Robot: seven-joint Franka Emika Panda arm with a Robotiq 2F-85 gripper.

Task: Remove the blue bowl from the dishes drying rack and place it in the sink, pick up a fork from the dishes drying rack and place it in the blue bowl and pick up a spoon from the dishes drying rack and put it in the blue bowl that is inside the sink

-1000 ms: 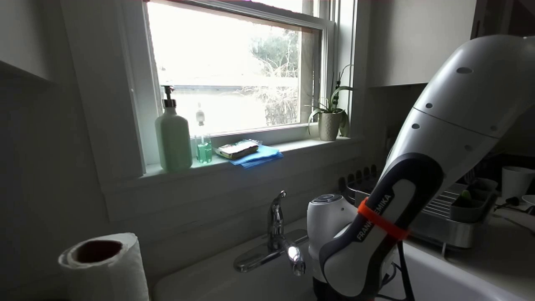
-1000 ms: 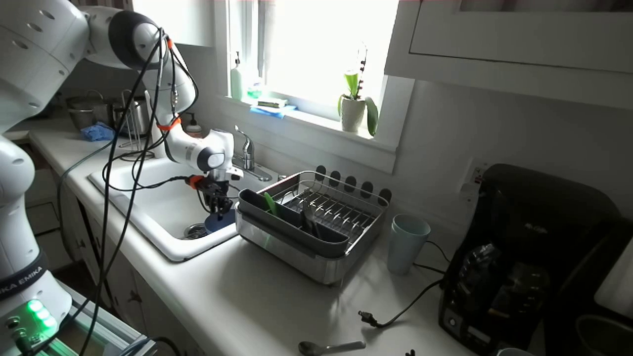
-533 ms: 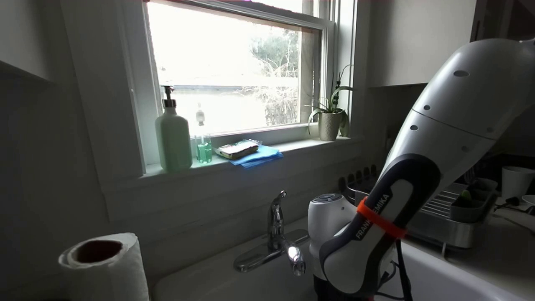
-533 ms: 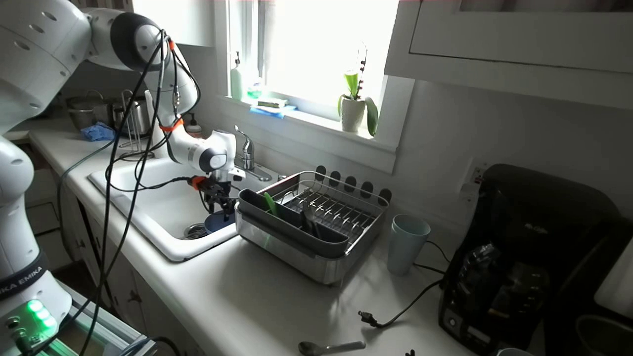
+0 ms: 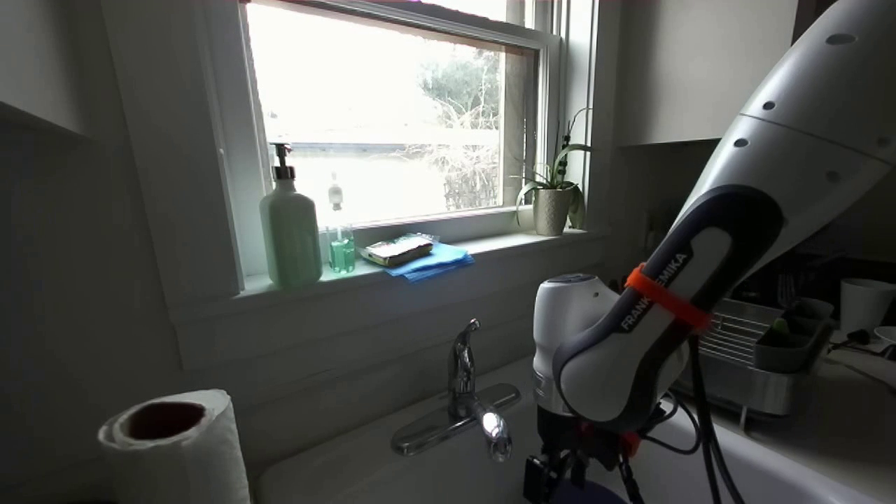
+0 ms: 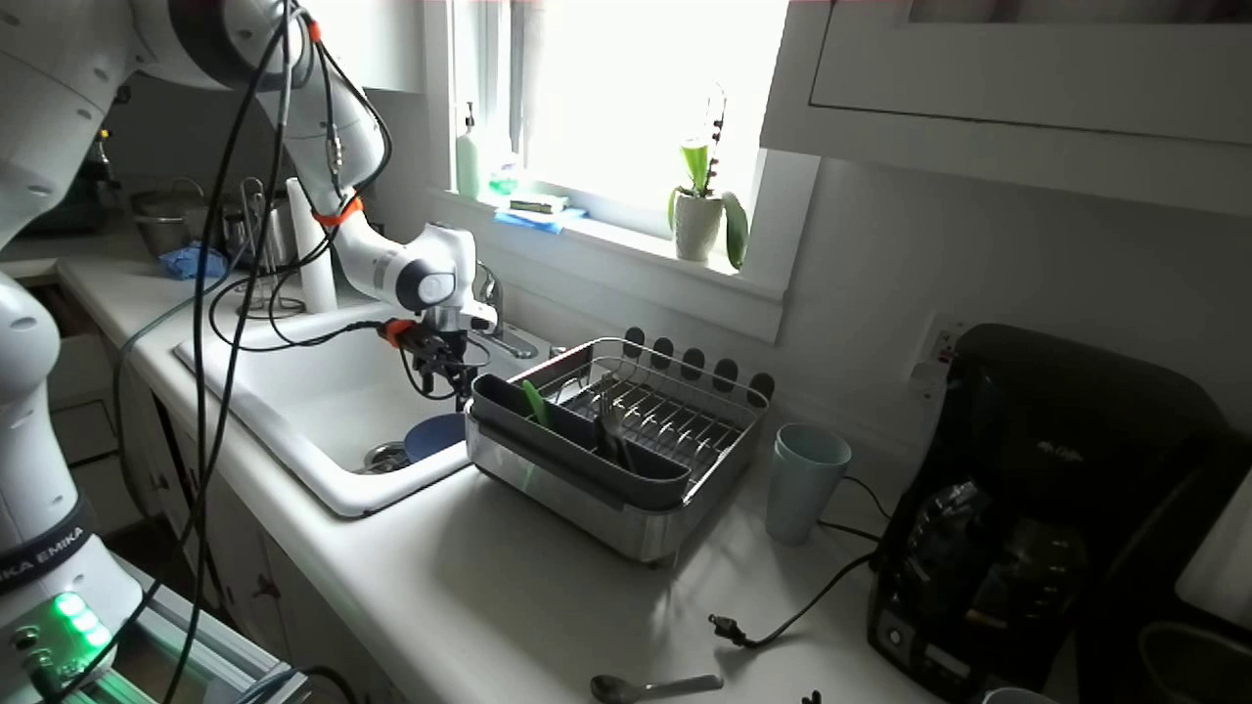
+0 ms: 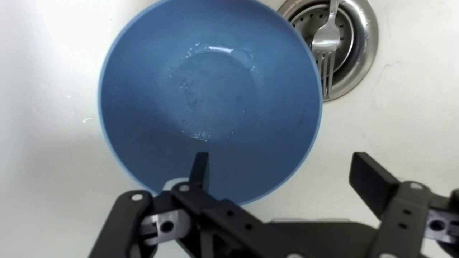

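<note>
Clearly, our tool [image 7: 280,161] is spread wide and holds nothing, one finger over the blue bowl [image 7: 211,96] and the other beyond its rim. The bowl sits upright in the sink [image 7: 412,107], yet the fork [image 7: 326,38] lies outside it, across the drain strainer [image 7: 366,50], tines just beside the rim. Lowering straight down, we judge, could land the tool on that rim and tip the bowl. Reaching for the fork, we may bump the bowl crowding its tines, and the thin metal may skid. A spoon [image 6: 659,688] lies on the counter [image 6: 489,587], while the cutlery [image 6: 614,432] in the dish drying rack [image 6: 548,494] is hard to tell apart, inviting a wrong pick.
</note>
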